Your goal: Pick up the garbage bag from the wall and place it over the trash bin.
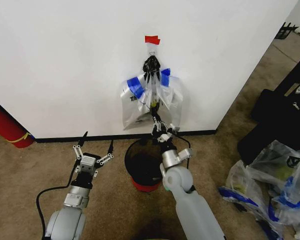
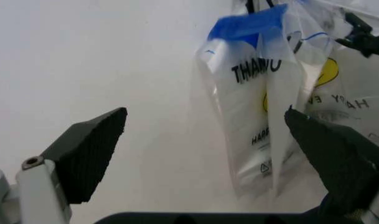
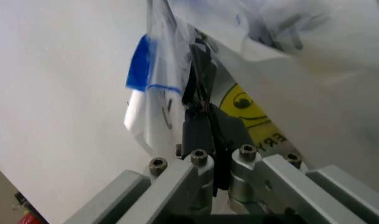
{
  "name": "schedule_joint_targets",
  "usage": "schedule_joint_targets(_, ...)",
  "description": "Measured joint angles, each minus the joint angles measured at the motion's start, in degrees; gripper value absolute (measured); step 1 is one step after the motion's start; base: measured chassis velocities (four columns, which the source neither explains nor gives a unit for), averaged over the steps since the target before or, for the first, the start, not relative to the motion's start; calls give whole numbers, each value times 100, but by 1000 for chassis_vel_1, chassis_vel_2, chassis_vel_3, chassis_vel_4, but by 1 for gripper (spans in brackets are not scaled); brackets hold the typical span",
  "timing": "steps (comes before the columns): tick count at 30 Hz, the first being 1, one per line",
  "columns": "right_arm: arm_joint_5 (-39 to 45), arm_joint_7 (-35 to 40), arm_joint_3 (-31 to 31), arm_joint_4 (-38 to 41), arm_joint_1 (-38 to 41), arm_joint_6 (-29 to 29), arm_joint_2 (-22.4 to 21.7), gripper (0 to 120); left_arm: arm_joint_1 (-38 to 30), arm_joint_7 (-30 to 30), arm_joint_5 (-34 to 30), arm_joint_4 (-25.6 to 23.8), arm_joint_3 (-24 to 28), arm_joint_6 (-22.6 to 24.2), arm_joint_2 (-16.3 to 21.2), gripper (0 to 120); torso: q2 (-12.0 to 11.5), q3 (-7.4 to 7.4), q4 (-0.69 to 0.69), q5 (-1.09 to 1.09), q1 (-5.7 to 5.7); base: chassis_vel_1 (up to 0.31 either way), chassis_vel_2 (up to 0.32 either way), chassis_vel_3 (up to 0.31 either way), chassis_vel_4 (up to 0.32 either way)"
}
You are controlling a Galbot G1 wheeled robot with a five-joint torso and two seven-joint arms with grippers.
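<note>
Right gripper (image 1: 155, 121) pinched shut on the garbage bag (image 1: 149, 102), hanging from the hook (image 1: 151, 48) on the wall (image 1: 65, 60). Left gripper (image 1: 94, 145) gapes open, idle. Thin plastic could tear if yanked sideways.

Garbage bag (image 1: 151, 100) hangs on the wall (image 1: 65, 65), frame centre. Trash bin (image 1: 144, 170) on floor directly below. Stuffed bags (image 1: 270, 185) lower right.
</note>
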Motion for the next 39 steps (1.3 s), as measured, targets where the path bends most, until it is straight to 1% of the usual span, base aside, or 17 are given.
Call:
schedule_joint_targets(10, -218, -231, 190, 185, -598, 204, -172, 0, 116, -5, 18, -134, 3, -38, -55, 100, 0, 0, 0, 0, 0, 0, 0, 0, 0)
schedule_joint_targets(13, -366, -353, 268, 137, -762, 351, -233, 0, 127, -10, 18, -142, -12, -50, -56, 100, 0, 1, 0, 0, 0, 0, 0, 0, 0)
schedule_joint_targets(24, -468, -631, 442, -18, -1241, 680, -357, 0, 98, -36, -60, -134, -57, -66, -10, 100, 0, 1, 0, -1, 0, 0, 0, 0, 0)
schedule_joint_targets(29, -528, -809, 445, -2, -1607, 1010, -462, 0, 80, -43, -115, -110, -84, -67, 24, 100, 0, 1, 0, 0, 0, 0, 0, 0, 0)
schedule_joint_targets(39, -637, -1045, 470, -134, -2004, 1492, -538, 0, 73, -46, -127, -84, -76, -84, 39, 100, -1, 0, 0, 0, 0, 0, 0, 0, 0)
